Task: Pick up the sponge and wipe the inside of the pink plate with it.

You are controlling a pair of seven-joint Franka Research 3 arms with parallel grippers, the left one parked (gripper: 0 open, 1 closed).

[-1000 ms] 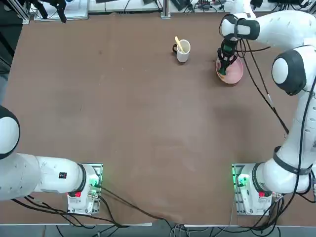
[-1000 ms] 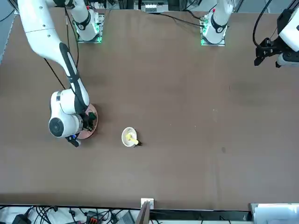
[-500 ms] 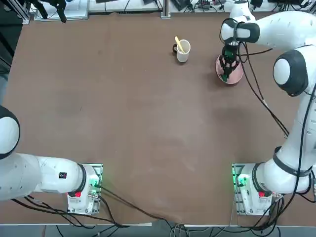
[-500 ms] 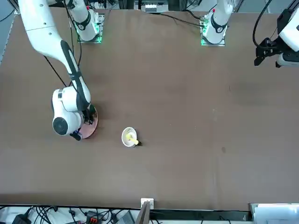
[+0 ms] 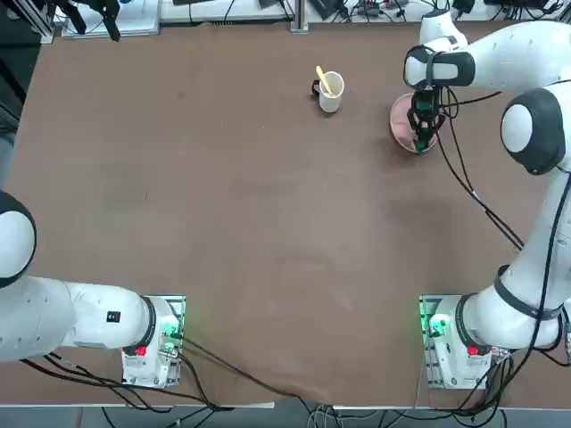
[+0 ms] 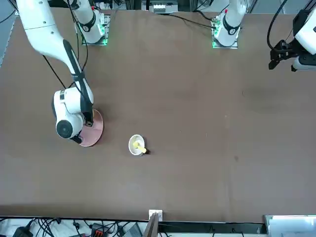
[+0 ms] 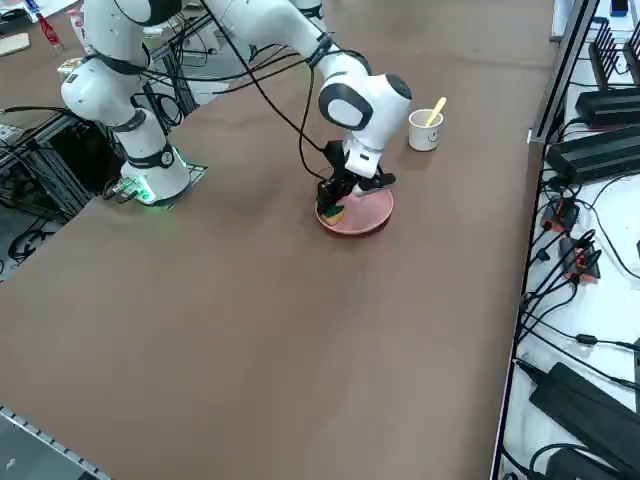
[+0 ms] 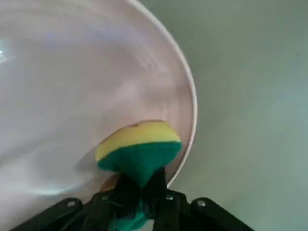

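Brown and mostly bare, the table (image 5: 250,205) carries only a white mug (image 5: 330,92) with a yellow stick and, near it, the pink plate (image 5: 401,120) at the far right corner on my side. My right pincer (image 8: 137,190) is clamped on the sponge (image 8: 139,151), which sits inside the plate close to its rim. The pickup is done, I judge, and the wiping is under way; how much of the dish is left I cannot tell. In the wrist view the sponge's long axis runs out from between my fingers toward the plate floor, with the yellow layer at the far end and the green layer at the near end, held between my fingers.
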